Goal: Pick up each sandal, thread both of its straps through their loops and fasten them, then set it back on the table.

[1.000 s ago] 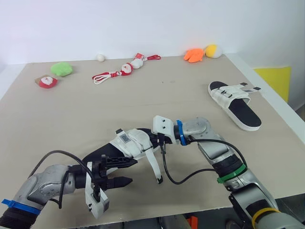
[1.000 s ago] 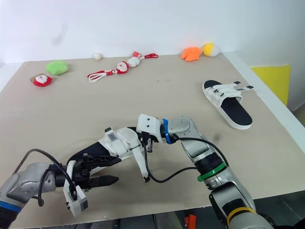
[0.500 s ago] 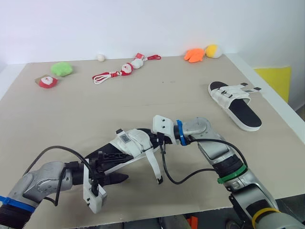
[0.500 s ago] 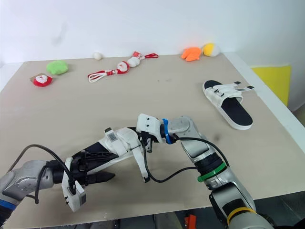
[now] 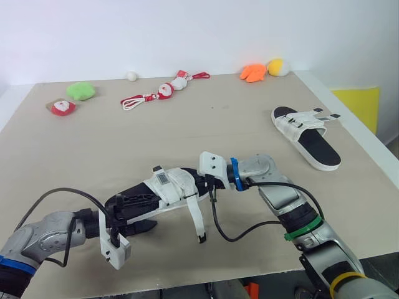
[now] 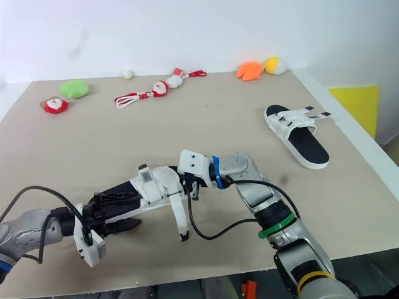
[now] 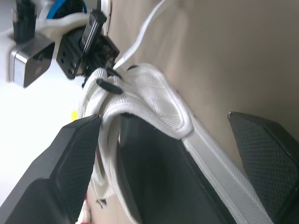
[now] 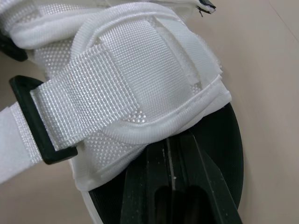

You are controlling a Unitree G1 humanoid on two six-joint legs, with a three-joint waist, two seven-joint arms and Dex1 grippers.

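Observation:
A sandal [image 5: 167,187] with a black sole and white straps hangs tilted just above the table's front middle. My right gripper [image 5: 202,182] is shut on it, its fingers [image 8: 156,186] lying on the footbed with their tips under the white upper. My left gripper [image 5: 151,215] is open, its fingers [image 7: 74,158] wide apart on either side of the heel end. One loose strap [image 5: 196,218] dangles to the table. A black loop [image 8: 28,112] shows beside the fastened strap. The second sandal [image 5: 307,137] lies on the table at the right with its straps loose.
Small plush toys line the back of the table [image 5: 93,149]: green [image 5: 81,91], red and white [image 5: 60,107], a Santa on a red cord [image 5: 159,92], orange [image 5: 254,72], yellow [image 5: 277,66]. A yellow panel [image 5: 360,103] stands beyond the right edge.
My left gripper has drawn back to the left, so its fingers now straddle the sandal's heel. The sandal has tilted slightly and its dangling strap has swung a little left.

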